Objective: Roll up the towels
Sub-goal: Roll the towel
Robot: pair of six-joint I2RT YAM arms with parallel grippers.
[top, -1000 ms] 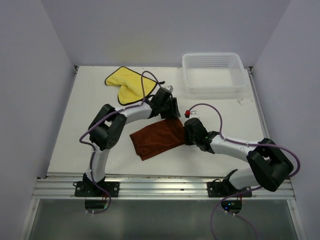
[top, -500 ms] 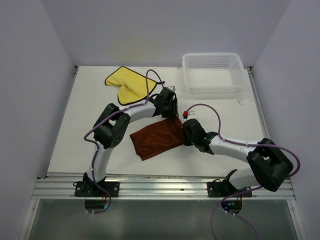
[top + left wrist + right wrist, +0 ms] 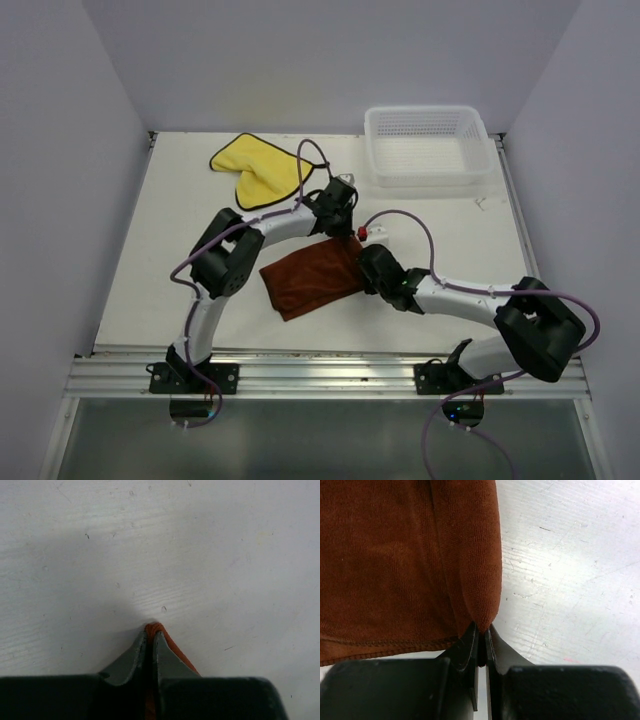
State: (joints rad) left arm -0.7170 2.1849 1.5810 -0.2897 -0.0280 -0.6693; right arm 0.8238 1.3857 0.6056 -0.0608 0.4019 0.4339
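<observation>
The left gripper (image 3: 151, 636) is clamped on a corner of the brown towel (image 3: 308, 276) (only a sliver of cloth peeks out). The right gripper (image 3: 481, 630) pinches a folded edge. The towel lies spread mid-table (image 3: 160, 270) between the arms. The yellow towel (image 3: 256, 171) sits far back, left of the basket (image 3: 373, 150).

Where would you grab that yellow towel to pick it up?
The yellow towel lies flat and folded, so pinch from straight above. Its left corner looks best: it sticks out onto bare table, while a purple cable crosses the right side. The left gripper and right gripper are shut on the brown towel.
</observation>
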